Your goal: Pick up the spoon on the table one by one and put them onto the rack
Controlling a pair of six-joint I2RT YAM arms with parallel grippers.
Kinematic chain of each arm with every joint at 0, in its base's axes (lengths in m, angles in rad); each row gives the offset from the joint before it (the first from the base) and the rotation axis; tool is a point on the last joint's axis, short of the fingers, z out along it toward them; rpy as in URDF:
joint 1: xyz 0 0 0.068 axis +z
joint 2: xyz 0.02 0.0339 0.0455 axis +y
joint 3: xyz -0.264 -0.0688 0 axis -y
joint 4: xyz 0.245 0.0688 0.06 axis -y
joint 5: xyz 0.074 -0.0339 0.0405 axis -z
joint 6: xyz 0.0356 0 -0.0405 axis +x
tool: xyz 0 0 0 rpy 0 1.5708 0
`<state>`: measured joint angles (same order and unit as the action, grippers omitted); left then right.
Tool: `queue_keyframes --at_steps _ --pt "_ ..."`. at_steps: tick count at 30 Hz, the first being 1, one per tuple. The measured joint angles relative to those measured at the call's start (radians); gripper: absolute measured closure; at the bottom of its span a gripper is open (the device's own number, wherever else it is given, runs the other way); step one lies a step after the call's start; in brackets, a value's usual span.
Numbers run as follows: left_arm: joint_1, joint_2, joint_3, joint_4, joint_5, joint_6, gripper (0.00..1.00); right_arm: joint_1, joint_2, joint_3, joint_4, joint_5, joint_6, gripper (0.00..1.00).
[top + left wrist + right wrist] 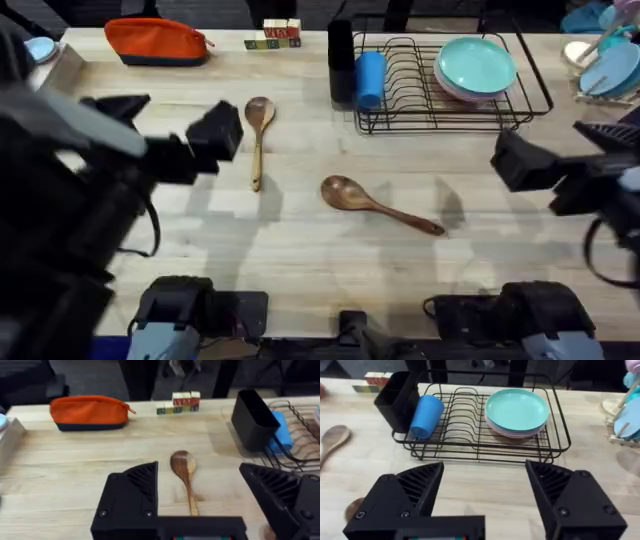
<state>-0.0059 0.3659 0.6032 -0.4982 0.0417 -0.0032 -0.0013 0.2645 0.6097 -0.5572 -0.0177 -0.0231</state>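
Teal plates point(517, 410) in rack point(470, 445), seemingly stacked

The table point(300, 250) is pale wood planks, smooth with a soft sheen. Both spoons are wood: the lighter spoon point(258, 135) looks matt and dry, the darker spoon point(372, 203) smoother, with a slight polish. The rack point(480, 445) is thin black wire with a coated, faintly glossy look; its utensil holder point(396, 400) looks like matt black plastic. A blue cup point(426, 416) beside it seems smooth plastic, and the teal plates point(516, 408) are smooth and evenly glossy. The orange pouch point(89, 411) is cloth. Both grippers' fingers point(132, 497) look like matt black ribbed plastic
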Motion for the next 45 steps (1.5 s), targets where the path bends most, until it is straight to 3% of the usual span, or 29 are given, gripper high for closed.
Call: queue_keyframes --at_steps 12,13,16,21,30,38,45 --pt "0.000 0.369 0.378 -0.237 0.091 0.000 0.008 0.000 0.404 0.435 -0.289 -0.040 0.000 0.005" --pt "0.000 0.446 0.462 -0.293 0.102 0.000 0.008 0.000 0.488 0.521 -0.352 -0.063 0.000 0.005" --pt "0.000 0.499 0.511 -0.322 0.107 0.000 0.008 0.000 0.557 0.578 -0.386 -0.095 0.000 0.005" --pt "0.000 0.560 0.531 -0.330 0.120 0.001 0.007 0.000 0.619 0.599 -0.395 -0.164 -0.023 0.005" --pt "0.000 0.583 0.531 -0.332 0.127 0.003 0.007 0.010 0.623 0.601 -0.470 -0.330 -0.176 0.005" --pt "0.000 0.583 0.531 -0.332 0.128 0.003 0.007 0.101 0.623 0.601 -0.579 -0.459 -0.393 0.005" --pt "0.000 0.583 0.531 -0.332 0.128 0.003 0.008 0.197 0.623 0.601 -0.599 -0.495 -0.545 0.005"
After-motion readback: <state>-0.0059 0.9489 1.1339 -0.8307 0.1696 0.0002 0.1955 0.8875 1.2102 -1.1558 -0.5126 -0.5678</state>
